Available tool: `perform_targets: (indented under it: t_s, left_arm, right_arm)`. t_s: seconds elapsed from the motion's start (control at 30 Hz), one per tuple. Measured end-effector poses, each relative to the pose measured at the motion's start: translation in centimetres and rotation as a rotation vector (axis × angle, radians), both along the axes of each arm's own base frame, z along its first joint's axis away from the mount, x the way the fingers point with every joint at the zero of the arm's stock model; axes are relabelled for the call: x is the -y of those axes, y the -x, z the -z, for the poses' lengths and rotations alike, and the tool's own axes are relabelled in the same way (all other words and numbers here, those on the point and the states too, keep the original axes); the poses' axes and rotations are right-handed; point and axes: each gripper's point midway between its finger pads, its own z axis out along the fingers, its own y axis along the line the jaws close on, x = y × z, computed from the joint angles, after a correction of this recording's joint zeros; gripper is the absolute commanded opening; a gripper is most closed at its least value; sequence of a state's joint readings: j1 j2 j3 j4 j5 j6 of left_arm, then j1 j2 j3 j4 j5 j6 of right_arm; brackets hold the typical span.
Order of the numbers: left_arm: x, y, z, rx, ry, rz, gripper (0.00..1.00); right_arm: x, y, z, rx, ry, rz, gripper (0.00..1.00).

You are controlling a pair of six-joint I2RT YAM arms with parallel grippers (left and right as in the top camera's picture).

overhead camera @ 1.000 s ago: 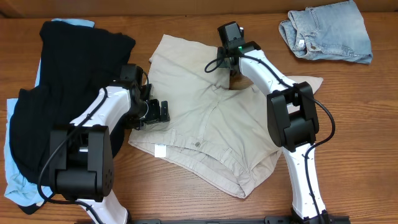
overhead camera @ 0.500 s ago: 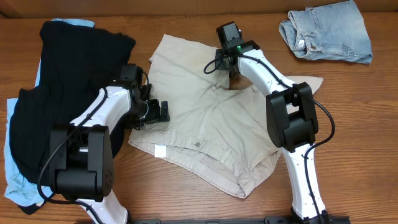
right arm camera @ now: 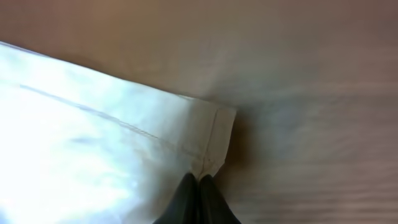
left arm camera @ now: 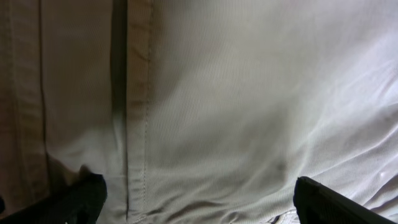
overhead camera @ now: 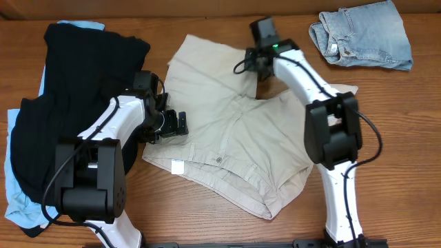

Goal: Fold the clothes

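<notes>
The beige khaki shorts (overhead camera: 227, 131) lie spread at the table's middle, waistband and small white label (overhead camera: 177, 167) toward the front. My right gripper (overhead camera: 260, 67) is at the far side, at the crotch-side edge of the upper leg. In the right wrist view it (right arm camera: 199, 182) is shut on the hem corner (right arm camera: 211, 134) of that leg, held over the wood. My left gripper (overhead camera: 177, 125) rests at the shorts' left edge. The left wrist view shows it (left arm camera: 202, 208) open wide, with a seam and flat fabric (left arm camera: 249, 93) between the fingers.
A black garment (overhead camera: 76, 89) is piled at the left over a pale-blue one (overhead camera: 17, 200). Folded faded denim shorts (overhead camera: 365, 34) sit at the far right corner. Bare wood table (overhead camera: 207, 213) shows along the front and right.
My right gripper has shut on the hem corner and shifted slightly right and toward the far edge. The left arm has not moved.
</notes>
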State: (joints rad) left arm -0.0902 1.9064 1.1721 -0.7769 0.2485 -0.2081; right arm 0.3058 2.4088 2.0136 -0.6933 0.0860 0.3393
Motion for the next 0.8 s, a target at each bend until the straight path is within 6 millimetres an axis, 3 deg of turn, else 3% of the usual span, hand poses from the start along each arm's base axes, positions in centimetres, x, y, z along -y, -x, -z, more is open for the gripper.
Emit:
perform_targets:
  t_s: [0.2, 0.33, 0.47, 0.5, 0.57, 0.6, 0.67, 0.8]
  left_arm:
    - [0.0, 0.0, 0.0, 0.000, 0.000, 0.000, 1.00]
    - [0.1, 0.0, 0.0, 0.000, -0.005, 0.004, 1.00]
    - [0.3, -0.2, 0.0, 0.013, -0.015, 0.015, 1.00]
    - [0.4, -0.3, 0.1, 0.017, -0.019, 0.020, 1.00]
    - [0.5, -0.3, 0.1, 0.022, -0.027, 0.025, 1.00]
    - [0.5, -0.3, 0.1, 0.023, -0.031, 0.027, 1.00]
    - [0.5, -0.3, 0.1, 0.023, -0.035, 0.030, 1.00]
    - [0.5, -0.4, 0.0, 0.019, -0.039, 0.038, 1.00]
  right_arm:
    - [4.7, -3.5, -5.3, 0.157, -0.053, 0.095, 0.04]
    - [8.2, -5.1, -6.4, 0.213, -0.074, 0.161, 0.04]
    - [9.6, -5.8, -6.8, 0.237, -0.095, 0.184, 0.04]
    - [9.8, -5.8, -6.8, 0.237, -0.098, 0.185, 0.14]
    - [10.1, -5.8, -6.8, 0.236, -0.098, 0.189, 0.61]
    - [10.6, -5.8, -6.8, 0.235, -0.095, 0.195, 0.72]
    - [11.6, -5.6, -6.4, 0.215, -0.085, 0.204, 0.82]
    - [13.7, -3.8, -5.0, 0.118, -0.070, 0.220, 0.88]
